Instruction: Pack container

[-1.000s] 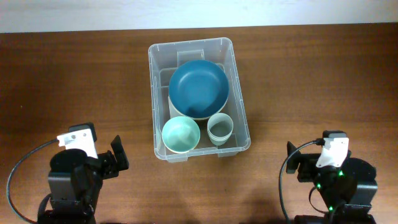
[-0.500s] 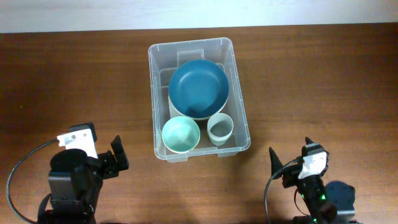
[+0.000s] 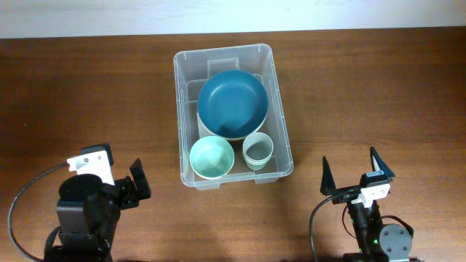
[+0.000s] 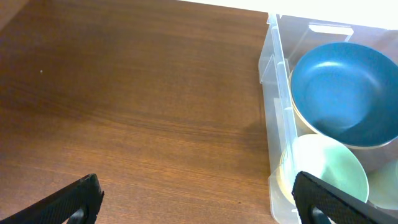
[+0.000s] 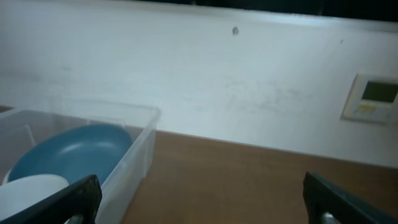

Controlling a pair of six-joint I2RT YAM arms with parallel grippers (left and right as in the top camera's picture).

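overhead: the right gripper point(image 3: 349, 161) has swung round since a second ago, its arm now foreshortened, fingers spread wide on nothing; the left gripper point(image 3: 116, 175) is unchanged, partly hidden by its own arm, wide open and empty. the container point(image 3: 223, 51) sits mid-table between the arms as before, holding a dark blue bowl point(image 3: 231, 102), a mint bowl point(image 3: 211, 156) and a pale cup point(image 3: 258, 149). left wrist: only the fingertips show at the lower corners; the container is cut off at the right edge, the blue bowl resting in a pale bowl point(image 4: 311, 127). right wrist: blurred; the container lies at lower left, the bowls cropped.
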